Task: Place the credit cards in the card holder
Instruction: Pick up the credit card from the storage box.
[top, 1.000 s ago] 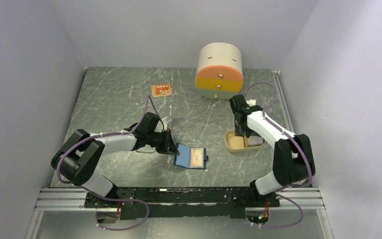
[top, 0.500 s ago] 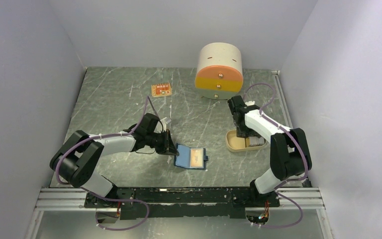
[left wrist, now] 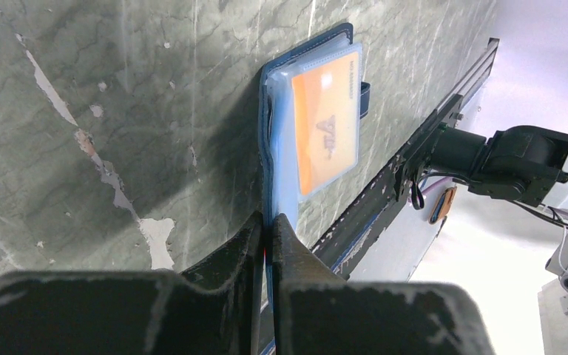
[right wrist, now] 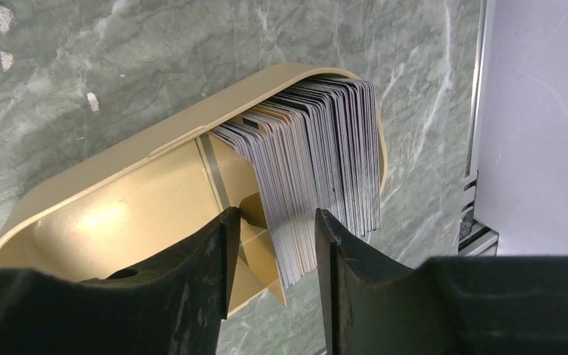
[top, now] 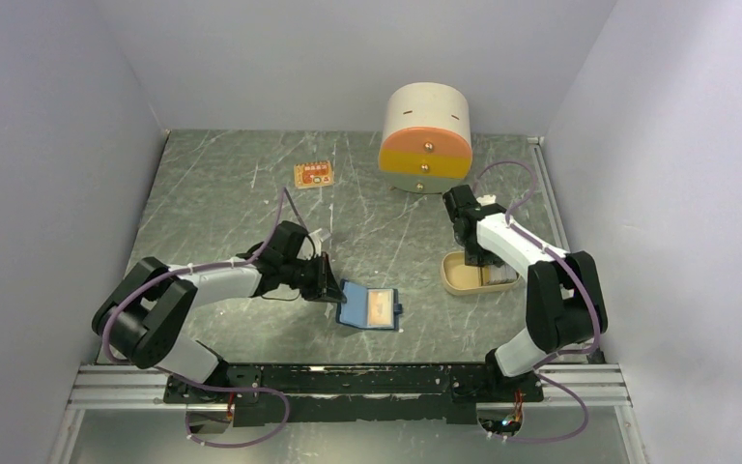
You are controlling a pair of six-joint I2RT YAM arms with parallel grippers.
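Credit cards [right wrist: 318, 163] stand packed on edge in a long fanned row at one end of a tan oval tray [right wrist: 118, 214], which sits on the right of the grey marbled tabletop [top: 232, 208]. The right fingers [right wrist: 329, 244] reach down into the tray, spread partway. The near ends of several cards lie between them, and a gap shows on one side. From above, these fingers [top: 476, 256] are over the tray [top: 456, 280], beside the cards [top: 500, 275].

Near the middle front of the tabletop, the card holder [top: 371, 307] lies open, navy outside and pale blue inside. An orange card [left wrist: 327, 122] shows through its clear sleeve. The left fingers [left wrist: 285, 248] are pressed together, pinching the holder's left edge [left wrist: 270, 148]. From above, they [top: 328, 283] meet the holder at that edge.

At the back stand a round cream-and-orange drawer unit [top: 426, 126] and, well to its left, a small orange tag [top: 313, 174].
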